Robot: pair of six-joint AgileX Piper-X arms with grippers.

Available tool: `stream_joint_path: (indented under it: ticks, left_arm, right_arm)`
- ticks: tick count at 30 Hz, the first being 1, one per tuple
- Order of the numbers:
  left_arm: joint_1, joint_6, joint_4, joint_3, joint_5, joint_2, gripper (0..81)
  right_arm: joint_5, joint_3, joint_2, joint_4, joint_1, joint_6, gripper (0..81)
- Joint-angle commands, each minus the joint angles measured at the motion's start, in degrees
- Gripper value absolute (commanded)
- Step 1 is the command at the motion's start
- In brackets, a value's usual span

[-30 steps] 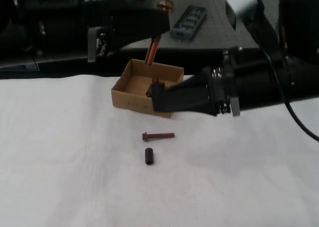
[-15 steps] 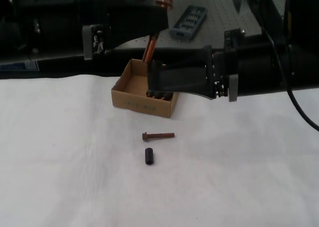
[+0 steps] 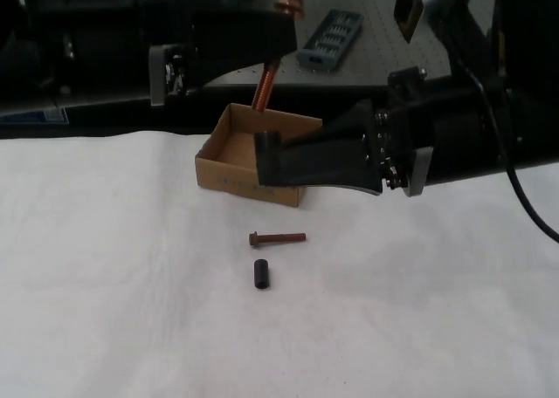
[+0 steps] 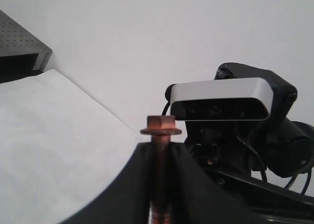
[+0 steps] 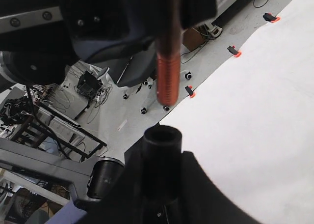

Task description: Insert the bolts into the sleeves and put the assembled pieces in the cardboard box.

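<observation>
The left tool [image 4: 160, 157] is clamping down on a copper bolt [image 4: 161, 130], gripping the shank just under the head, so the threaded end is hanging down at a slight tilt. The right tool [image 5: 162, 165] is pinching a black sleeve [image 5: 162, 138] between its fingers, with the open mouth pointing up at the bolt. Both are hovering over the cardboard box [image 3: 229, 175], near the middle of its width.

The bit that matters: the bolt tip is sitting just above the sleeve mouth, not inside it yet. From the right wrist camera the two long axes are looking close to lined up, with the tip maybe a hair off-centre. I'm guessing the right arm needs to push up along the bolt's own axis while the left one is holding steady. With that tilt, I'd worry about the threads catching the rim.

A second bolt [image 3: 278, 237] is lying flat on the bench [image 3: 131, 284] in front of the box, with a second sleeve [image 3: 261, 274] just beside it, both waiting their turn.
</observation>
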Motion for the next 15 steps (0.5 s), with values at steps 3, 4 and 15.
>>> stream_joint_path:
  ticks: [3,4,15]
  left_arm:
    - [0.0,0.2,-1.3,-0.2,0.0,-0.6,0.7]
    - [0.0,0.2,-1.3,-0.2,0.0,-0.6,0.7]
    - [0.0,-1.2,-1.3,-0.2,0.1,-0.6,0.7]
  right_arm:
    - [-1.3,-0.4,0.2,-3.6,0.1,-0.4,2.9]
    - [-1.3,-0.4,0.2,-3.9,0.1,-0.4,2.9]
    - [0.3,-0.4,0.2,-3.9,0.1,-0.4,2.9]
